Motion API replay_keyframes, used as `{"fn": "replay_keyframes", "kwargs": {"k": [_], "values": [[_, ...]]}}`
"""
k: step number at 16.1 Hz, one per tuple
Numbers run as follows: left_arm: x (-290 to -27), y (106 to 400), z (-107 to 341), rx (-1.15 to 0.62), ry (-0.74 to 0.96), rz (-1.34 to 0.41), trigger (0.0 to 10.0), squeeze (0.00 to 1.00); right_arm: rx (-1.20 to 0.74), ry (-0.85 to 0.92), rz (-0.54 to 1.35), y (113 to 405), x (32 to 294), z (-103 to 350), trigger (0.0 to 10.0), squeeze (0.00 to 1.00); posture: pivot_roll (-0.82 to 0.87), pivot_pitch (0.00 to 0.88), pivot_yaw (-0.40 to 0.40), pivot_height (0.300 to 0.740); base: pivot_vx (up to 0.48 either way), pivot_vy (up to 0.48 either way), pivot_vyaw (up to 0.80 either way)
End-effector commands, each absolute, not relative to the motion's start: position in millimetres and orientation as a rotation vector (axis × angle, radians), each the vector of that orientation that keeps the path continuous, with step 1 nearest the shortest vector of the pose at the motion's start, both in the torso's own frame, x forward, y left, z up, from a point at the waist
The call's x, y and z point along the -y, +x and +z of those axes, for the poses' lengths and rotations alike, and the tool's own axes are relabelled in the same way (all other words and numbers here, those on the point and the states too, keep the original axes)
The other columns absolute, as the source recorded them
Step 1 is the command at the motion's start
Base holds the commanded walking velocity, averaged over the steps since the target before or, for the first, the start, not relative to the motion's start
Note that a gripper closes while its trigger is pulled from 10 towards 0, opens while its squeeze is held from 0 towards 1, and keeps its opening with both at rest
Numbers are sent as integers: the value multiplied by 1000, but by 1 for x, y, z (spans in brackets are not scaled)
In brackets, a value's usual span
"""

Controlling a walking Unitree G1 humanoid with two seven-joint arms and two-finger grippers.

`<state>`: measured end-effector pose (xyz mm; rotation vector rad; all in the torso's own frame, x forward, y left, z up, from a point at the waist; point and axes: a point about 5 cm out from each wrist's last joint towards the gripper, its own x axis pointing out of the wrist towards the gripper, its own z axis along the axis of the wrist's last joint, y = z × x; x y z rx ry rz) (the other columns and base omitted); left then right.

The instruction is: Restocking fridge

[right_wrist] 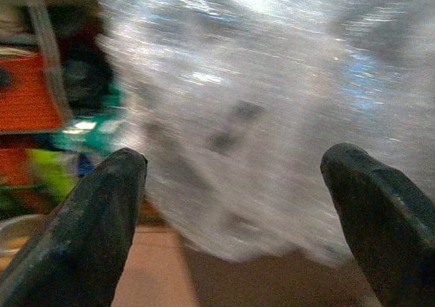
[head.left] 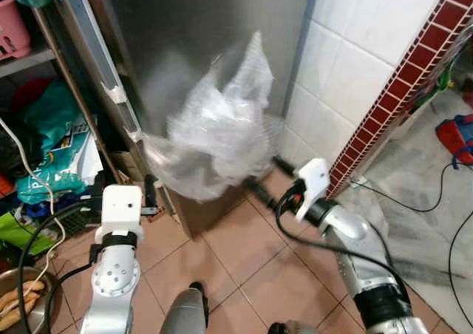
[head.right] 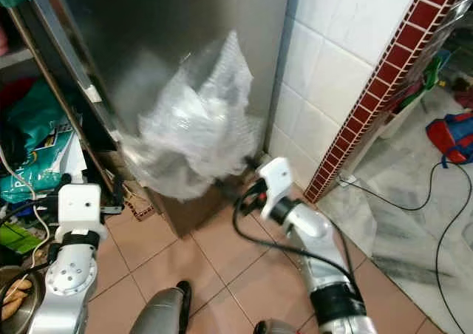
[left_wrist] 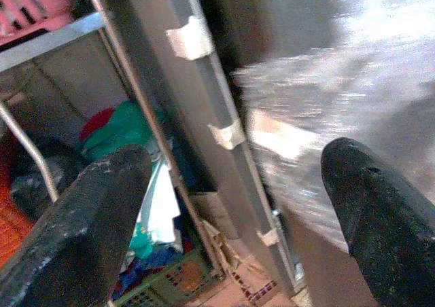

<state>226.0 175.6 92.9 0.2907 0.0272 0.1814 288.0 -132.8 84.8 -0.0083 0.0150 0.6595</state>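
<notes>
A big crumpled clear plastic wrap (head.left: 214,138) hangs blurred in front of the stainless steel fridge (head.left: 192,31), low down near the tiled floor. My left gripper (head.left: 150,192) reaches toward the wrap's left lower edge. In the left wrist view it (left_wrist: 234,157) stands open, looking along the fridge's grey door edge (left_wrist: 204,117) with the wrap to one side. My right gripper (head.left: 267,185) is at the wrap's right lower side. In the right wrist view it (right_wrist: 236,156) is open, with the wrap (right_wrist: 272,103) just beyond its fingers and nothing pinched between them.
A metal rack (head.left: 29,57) on the left holds a pink basket (head.left: 11,27) and green bags (head.left: 52,116). A white tiled wall (head.left: 347,60) with a red brick edge (head.left: 399,83) stands close on the right. Cables (head.left: 443,193) and a red-blue bag (head.left: 457,136) lie on the floor. A metal bowl (head.left: 18,297) sits at the lower left.
</notes>
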Motion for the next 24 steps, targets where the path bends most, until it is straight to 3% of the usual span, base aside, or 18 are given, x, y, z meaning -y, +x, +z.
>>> {"fn": "replay_keyframes", "kwargs": {"k": [1, 8, 12, 18, 24], "values": [[-173, 229, 93, -24, 290, 162, 10000, 0, -2, -43, 559, 292, 143, 84, 10000, 0, 166, 94, -12, 740, 0, 0, 0], [-162, 241, 88, -27, 223, 69, 10000, 0, 27, -78, 306, 285, 153, 79, 10000, 0, 121, 65, 4, 740, 0, 0, 0], [-157, 246, 88, -26, 198, 36, 10000, 0, 13, -108, 272, 283, 155, 75, 10000, 0, 100, 65, 15, 740, 0, 0, -800], [-153, 247, 87, -20, 173, 17, 10000, 0, 8, -116, 249, 285, 160, 76, 10000, 0, 93, 65, 4, 740, 319, 0, -800], [-150, 248, 85, -20, 166, -8, 10000, 0, 22, -131, 223, 284, 162, 77, 10000, 0, 82, 65, 8, 740, 339, 251, -800]]}}
